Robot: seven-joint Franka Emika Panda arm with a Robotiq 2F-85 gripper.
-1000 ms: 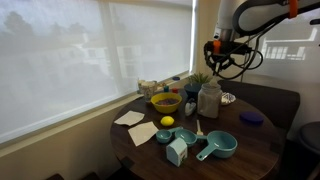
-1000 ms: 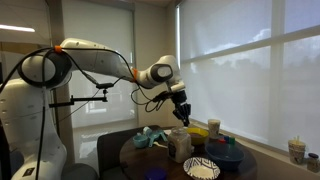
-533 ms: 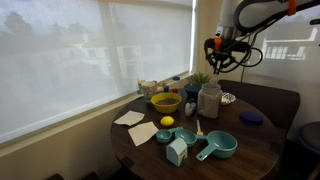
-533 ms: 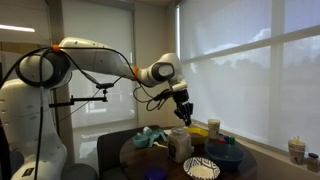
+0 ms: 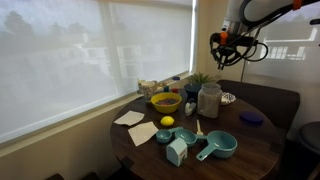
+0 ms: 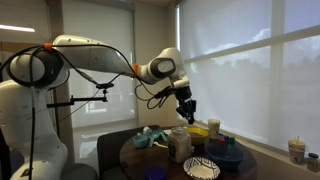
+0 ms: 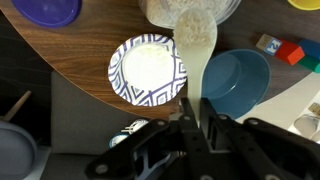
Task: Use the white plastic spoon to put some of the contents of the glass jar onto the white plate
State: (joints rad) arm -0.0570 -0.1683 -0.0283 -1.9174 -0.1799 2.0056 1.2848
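In the wrist view my gripper is shut on the handle of the white plastic spoon. The spoon's bowl carries pale whitish grains and points toward the glass jar at the top edge. The white plate, with a dark patterned rim, lies just left of the spoon and holds a pale heap of grains. In both exterior views the gripper hangs well above the jar and the plate. The spoon is too small to make out there.
On the round wooden table are a yellow bowl, a lemon, teal measuring cups, a dark purple disc, white napkins and a small plant. A blinded window runs behind.
The gripper has risen with the spoon and shifted a little sideways, away from the jar's mouth. The things on the table have not moved.
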